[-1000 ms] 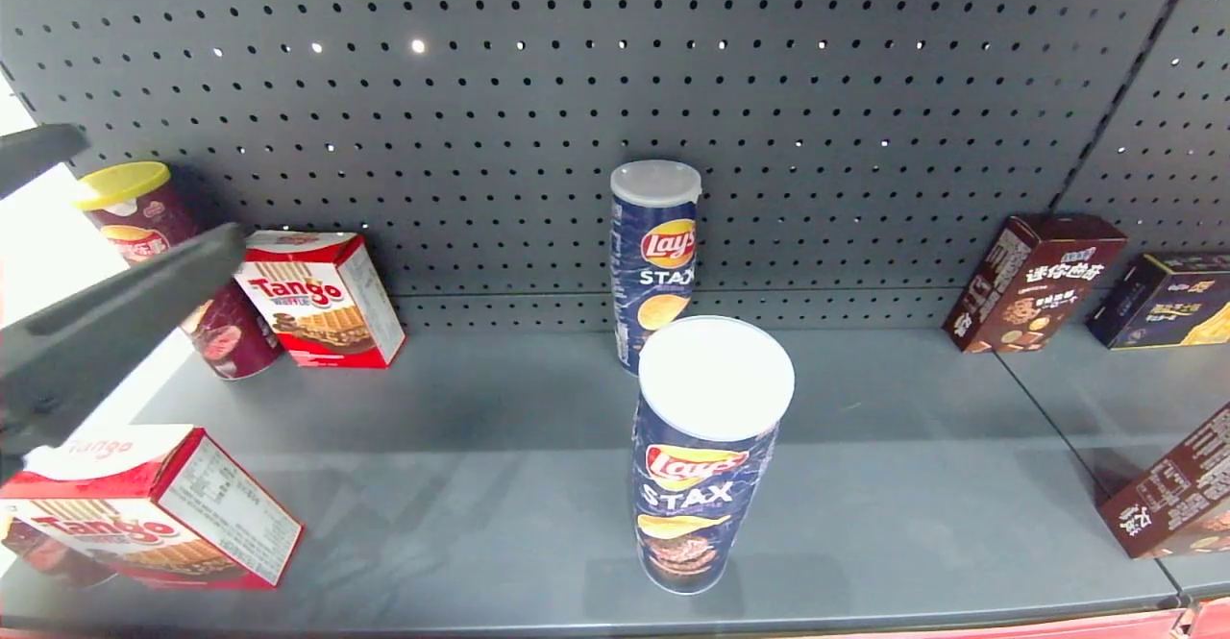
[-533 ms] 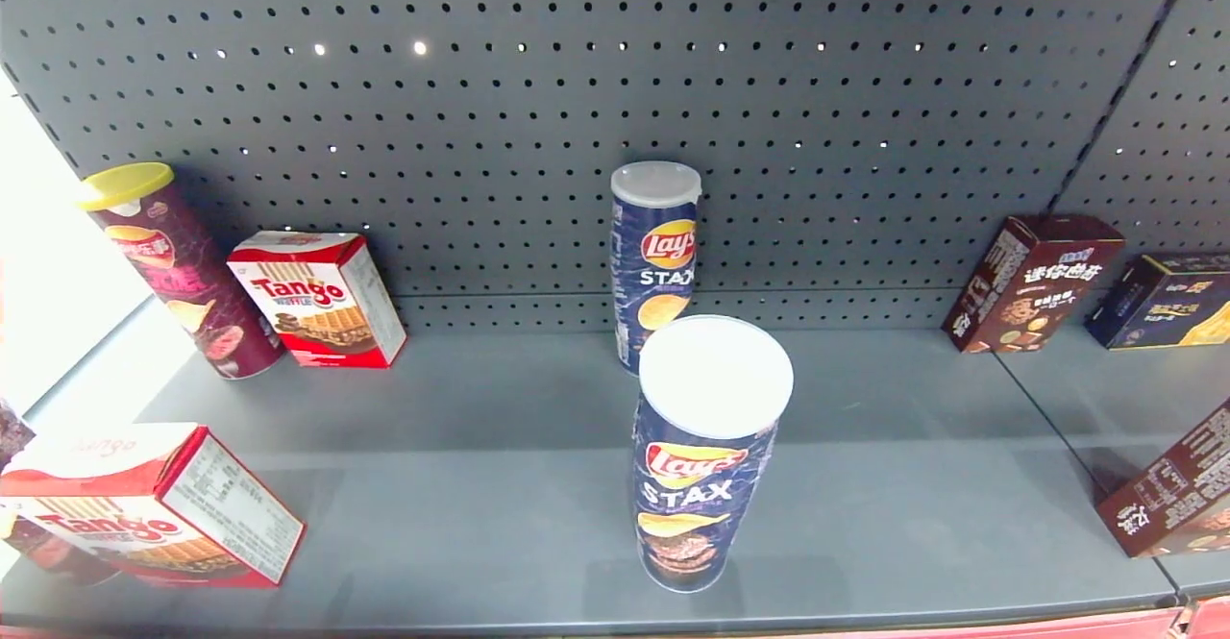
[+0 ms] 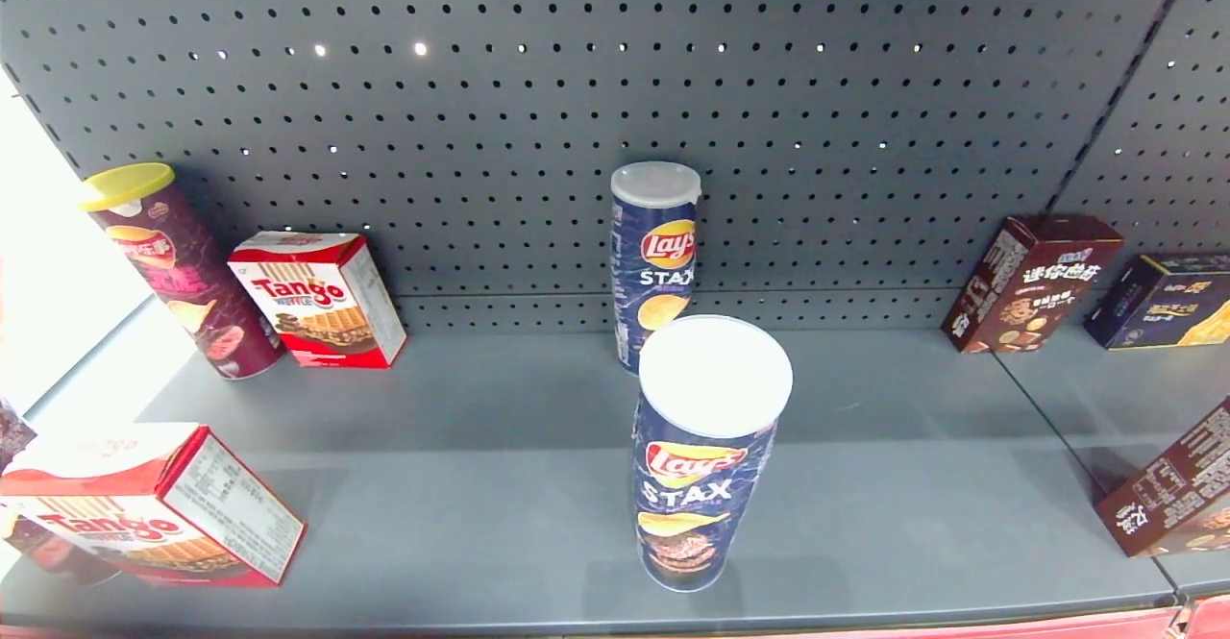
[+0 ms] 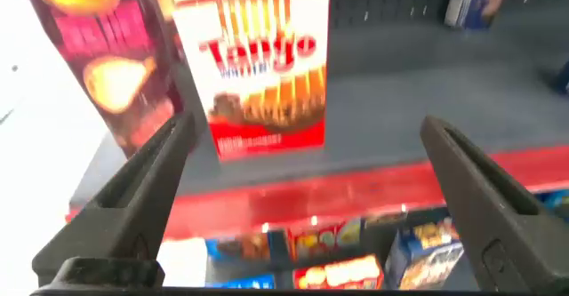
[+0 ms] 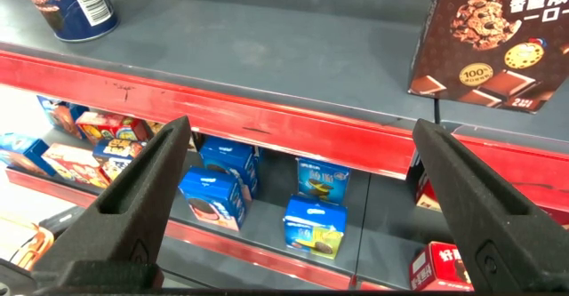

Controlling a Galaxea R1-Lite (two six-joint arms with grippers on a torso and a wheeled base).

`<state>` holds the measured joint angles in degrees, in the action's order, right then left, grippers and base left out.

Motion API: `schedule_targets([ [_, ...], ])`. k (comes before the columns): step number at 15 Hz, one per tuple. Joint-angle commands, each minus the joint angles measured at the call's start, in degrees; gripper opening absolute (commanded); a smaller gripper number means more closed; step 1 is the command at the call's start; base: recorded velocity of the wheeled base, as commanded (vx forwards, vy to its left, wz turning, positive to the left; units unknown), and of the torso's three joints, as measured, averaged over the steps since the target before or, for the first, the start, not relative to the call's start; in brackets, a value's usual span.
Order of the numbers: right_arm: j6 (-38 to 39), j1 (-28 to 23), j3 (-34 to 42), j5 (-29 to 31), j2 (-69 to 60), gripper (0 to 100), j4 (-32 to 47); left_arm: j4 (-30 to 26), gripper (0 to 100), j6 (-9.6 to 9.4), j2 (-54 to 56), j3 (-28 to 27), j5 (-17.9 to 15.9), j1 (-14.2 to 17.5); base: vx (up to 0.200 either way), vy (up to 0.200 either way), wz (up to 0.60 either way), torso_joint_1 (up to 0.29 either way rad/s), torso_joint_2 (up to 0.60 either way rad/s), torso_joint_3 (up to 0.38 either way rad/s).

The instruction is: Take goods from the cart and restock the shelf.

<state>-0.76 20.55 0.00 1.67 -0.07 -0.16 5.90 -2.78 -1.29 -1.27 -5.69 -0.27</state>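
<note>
Your left hand (image 4: 307, 127) is spread wide and holds nothing. It hangs just off the red front edge (image 4: 373, 185) of the shelf (image 3: 480, 485), at the left end. It faces the front wafer box (image 4: 258, 65), with a maroon can (image 4: 98, 56) just beside that box.

Your right hand (image 5: 302, 127) is likewise wide and empty, off the same front edge further right. A brown cookie box (image 5: 493, 38) stands near that edge, and small blue boxes (image 5: 311, 225) sit on the lower shelf.

Mid-shelf, the front chip can (image 3: 706, 485) stands upright near the front edge, and the rear chip can (image 3: 655, 264) stands upright behind it at the pegboard back. At the back left corner, a yellow-lidded can (image 3: 178, 269) stands beside the rear wafer box (image 3: 322, 298). At the back right stand another brown box (image 3: 1033, 283) and a dark blue box (image 3: 1168, 301).
</note>
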Motion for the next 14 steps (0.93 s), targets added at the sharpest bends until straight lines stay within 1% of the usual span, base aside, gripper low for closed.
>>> schedule_targets([
  [1,0.0,0.0,0.0,0.0,0.1,100,0.0,-2.6,100,0.23,0.9,1.2,0.0,0.3,0.0,0.0,0.0,0.0,0.0,0.0],
  [6,0.0,0.0,0.0,0.0,0.1,100,0.0,-2.2,100,1.55,0.8,1.2,0.1,0.2,0.0,0.0,0.0,0.0,0.0,0.0],
  [7,0.0,0.0,0.0,0.1,0.1,100,0.1,-2.5,100,2.52,0.9,1.2,-2.8,0.1,0.0,0.0,0.0,0.0,0.0,0.0],
  [8,0.0,0.0,0.0,0.0,0.1,100,0.0,-2.9,100,2.96,0.7,1.0,-2.3,0.3,0.0,0.0,0.0,0.0,0.0,0.0],
  [9,0.0,0.0,0.0,0.0,0.1,100,0.0,-3.3,100,2.96,0.7,0.9,1.9,0.3,0.0,0.0,0.0,0.0,0.0,0.0],
  [10,0.0,0.0,0.0,0.0,0.1,100,0.0,-5.0,100,2.25,0.7,1.3,10.4,0.3,0.0,0.0,0.0,0.0,0.0,0.0],
  [11,0.0,0.0,0.0,0.0,0.1,100,0.0,-6.7,100,2.08,0.8,0.9,10.4,0.2,0.0,0.0,0.0,0.0,0.0,0.0],
  [12,0.0,0.0,0.0,0.1,0.1,100,0.0,-6.7,100,1.55,0.7,0.9,7.1,0.0,0.0,0.0,0.0,0.0,0.0,0.0],
  [13,0.0,0.0,0.0,0.0,0.1,100,0.0,-6.6,100,1.29,0.7,0.9,2.7,0.0,0.0,0.0,0.0,0.0,0.0,0.0],
  [14,0.0,0.0,0.0,0.0,0.1,100,0.0,-6.7,100,0.93,0.7,0.9,1.6,0.0,0.0,0.0,0.0,0.0,0.0,0.0],
])
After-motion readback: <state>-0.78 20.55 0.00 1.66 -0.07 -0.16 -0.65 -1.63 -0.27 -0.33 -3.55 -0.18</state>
